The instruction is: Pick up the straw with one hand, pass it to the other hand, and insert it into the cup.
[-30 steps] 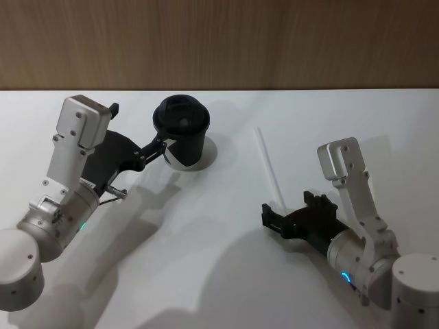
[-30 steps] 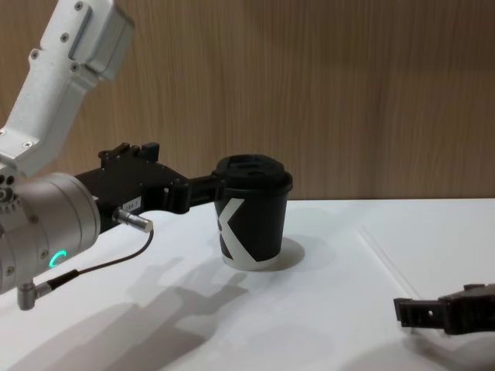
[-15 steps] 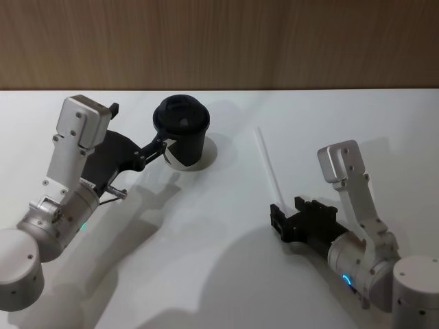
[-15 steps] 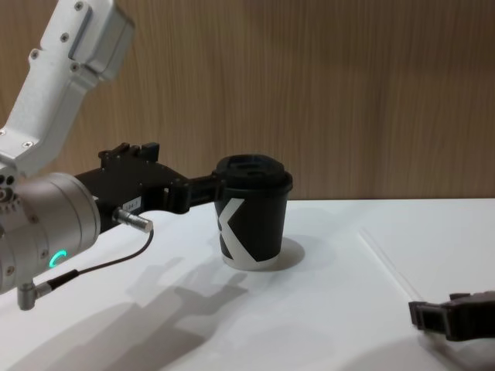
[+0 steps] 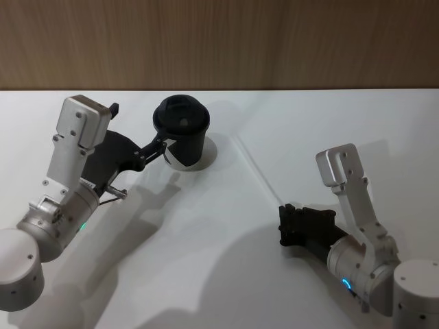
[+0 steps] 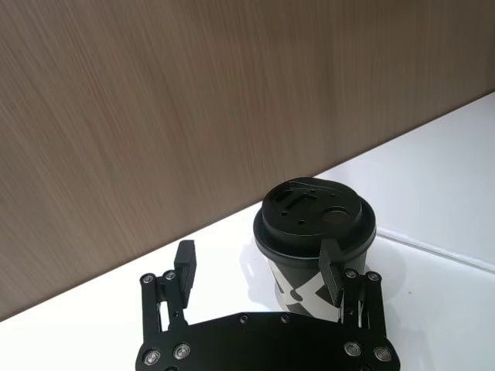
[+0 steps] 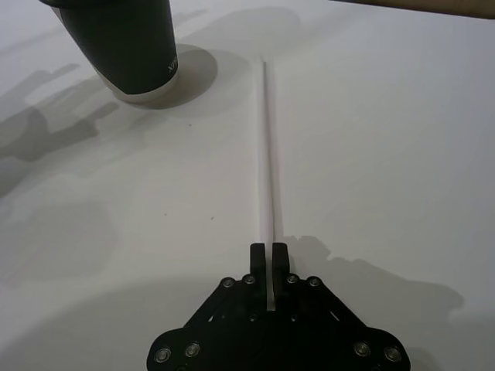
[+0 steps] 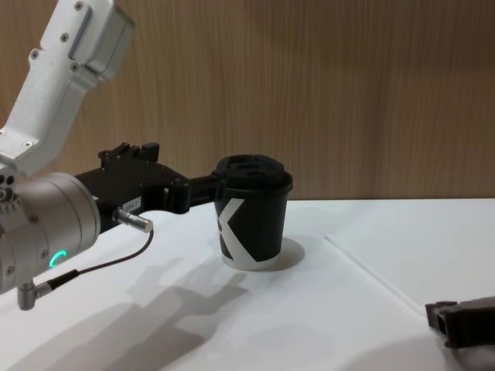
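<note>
A white table [image 5: 206,274] spreads from the near edge to the far side, smooth and matte. Soft grey shadows [image 5: 144,219] lie across its left and near-right parts. Behind its far edge rises a wall [image 5: 219,41] of brown wood panelling with fine vertical grain, running the whole width from left to right.

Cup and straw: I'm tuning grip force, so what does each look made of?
The cup is probably paper: a matte black wall with a printed white mark and a white base rim. Its lid is likely moulded plastic, slightly shiny with embossed recesses. The straw is thin, smooth and white; whether it is plastic or paper, the look leaves open.
</note>
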